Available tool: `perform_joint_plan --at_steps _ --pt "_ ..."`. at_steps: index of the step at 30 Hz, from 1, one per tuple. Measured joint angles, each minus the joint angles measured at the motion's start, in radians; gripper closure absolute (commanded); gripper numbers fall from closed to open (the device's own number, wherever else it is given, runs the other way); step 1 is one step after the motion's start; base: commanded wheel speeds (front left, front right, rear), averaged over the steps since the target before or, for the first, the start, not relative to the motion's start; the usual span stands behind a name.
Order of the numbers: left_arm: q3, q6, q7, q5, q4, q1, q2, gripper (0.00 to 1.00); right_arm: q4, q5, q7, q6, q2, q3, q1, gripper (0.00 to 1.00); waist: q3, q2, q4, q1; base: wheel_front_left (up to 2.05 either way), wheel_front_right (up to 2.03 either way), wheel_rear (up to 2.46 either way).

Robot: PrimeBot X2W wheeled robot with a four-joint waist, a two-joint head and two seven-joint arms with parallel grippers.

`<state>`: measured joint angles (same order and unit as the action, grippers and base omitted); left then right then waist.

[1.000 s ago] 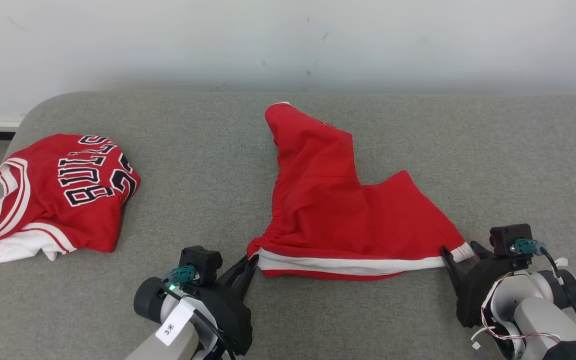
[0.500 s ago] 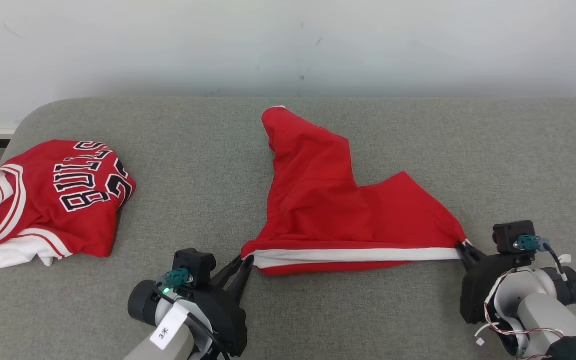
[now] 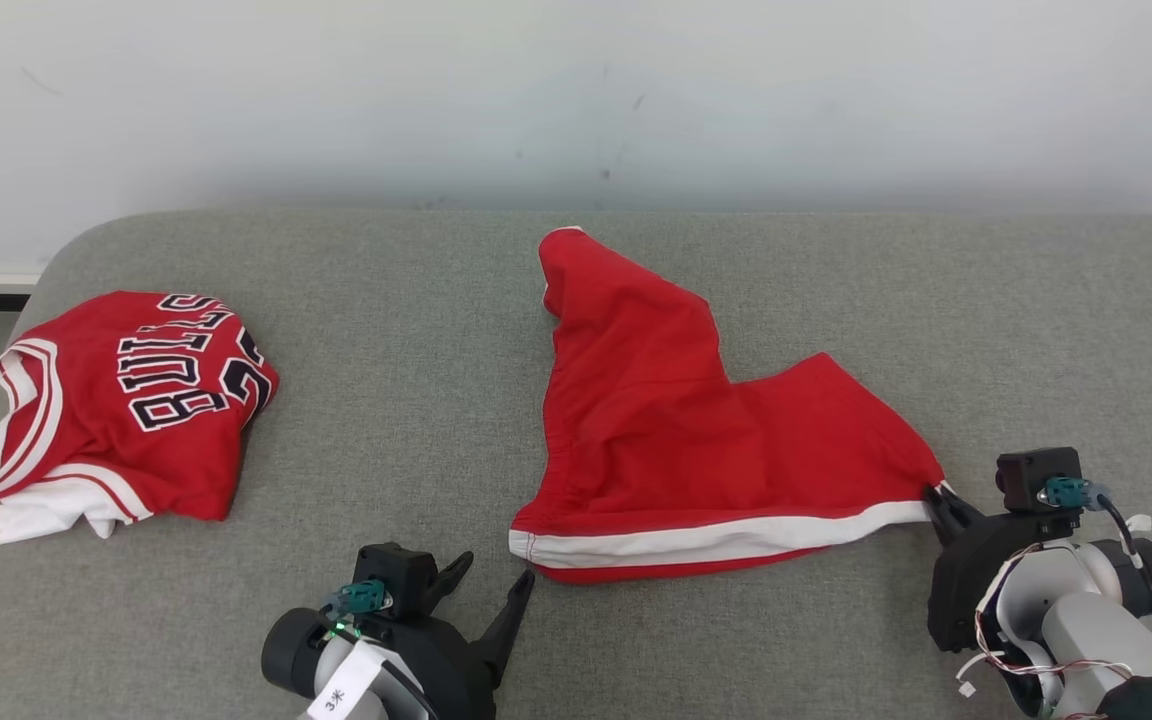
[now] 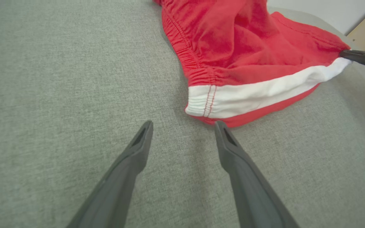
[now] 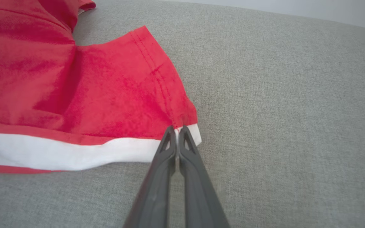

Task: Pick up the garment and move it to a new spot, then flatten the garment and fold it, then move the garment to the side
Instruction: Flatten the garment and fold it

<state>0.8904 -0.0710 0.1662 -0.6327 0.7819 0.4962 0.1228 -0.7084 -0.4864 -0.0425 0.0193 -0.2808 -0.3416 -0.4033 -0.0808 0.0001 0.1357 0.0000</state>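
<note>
The garment (image 3: 676, 430) is a pair of red shorts with a white side stripe, lying crumpled on the grey cushioned surface (image 3: 416, 330). One leg points away from me. My left gripper (image 3: 494, 570) stands open just short of the waistband corner, touching nothing. In the left wrist view my left gripper (image 4: 184, 125) has bare cushion between its fingers, and the garment's (image 4: 233, 57) white-striped corner lies just beyond its right fingertip. My right gripper (image 3: 936, 492) is shut on the garment's right hem corner. The right wrist view shows my right gripper (image 5: 177, 128) pinching the white edge of the garment (image 5: 90, 91).
A folded red Bulls jersey (image 3: 126, 400) lies at the left end of the cushion, near its rounded edge. A white wall (image 3: 576, 90) runs behind the cushion. Bare grey fabric lies between the jersey and the shorts, and to the far right.
My left gripper opened, let go of the waistband corner and drew back toward me. My right gripper, open a second ago, closed on the hem corner. The head camera shifted slightly.
</note>
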Motion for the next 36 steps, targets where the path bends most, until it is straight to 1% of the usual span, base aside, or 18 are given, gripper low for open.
perform_joint_plan --at_steps 11,16,17,18,19,26,29,36 --pt "0.003 -0.009 -0.009 0.0 0.001 0.02 -0.016 0.0 -0.01 0.001 0.007 0.016 0.015 -0.02 -0.01 1.0 0.005 0.0 -0.029 0.0 0.0 0.0 0.0" --pt "0.004 -0.009 -0.009 0.0 0.01 0.046 -0.023 0.0 -0.017 0.001 0.013 0.016 0.015 -0.019 -0.017 1.0 0.0 0.0 -0.045 0.0 0.0 0.0 0.0" --pt "0.003 -0.009 -0.01 0.0 0.014 0.048 -0.025 0.05 -0.02 0.001 0.013 0.016 0.014 -0.019 -0.017 1.0 -0.001 0.0 -0.046 0.0 0.0 0.0 0.0" --pt "0.004 -0.009 -0.014 0.0 0.018 0.048 -0.025 0.56 -0.023 0.001 0.016 0.016 0.014 -0.019 -0.017 1.0 -0.002 0.0 -0.047 0.0 0.0 0.0 0.0" --pt "0.008 -0.01 -0.02 0.0 0.022 0.048 -0.025 1.0 -0.024 0.001 0.016 0.016 0.015 -0.018 -0.017 1.0 -0.002 0.0 -0.048 0.0 0.0 0.0 0.0" --pt "0.014 -0.011 -0.033 0.0 0.039 0.047 -0.017 1.0 -0.032 0.001 0.027 0.016 0.014 -0.012 -0.015 1.0 0.001 0.0 -0.046 0.0 0.0 0.0 0.0" --pt "0.014 -0.017 -0.033 0.0 0.036 0.045 -0.012 1.0 -0.034 0.0 0.031 0.016 0.016 -0.013 -0.014 1.0 0.005 0.0 -0.042 0.0 0.0 0.0 0.0" --pt "-0.004 -0.018 -0.023 -0.005 0.019 0.039 0.036 1.0 -0.03 -0.005 0.032 0.035 0.044 -0.024 -0.019 1.0 0.0 -0.0001 -0.051 0.0 0.0 0.0 0.0"
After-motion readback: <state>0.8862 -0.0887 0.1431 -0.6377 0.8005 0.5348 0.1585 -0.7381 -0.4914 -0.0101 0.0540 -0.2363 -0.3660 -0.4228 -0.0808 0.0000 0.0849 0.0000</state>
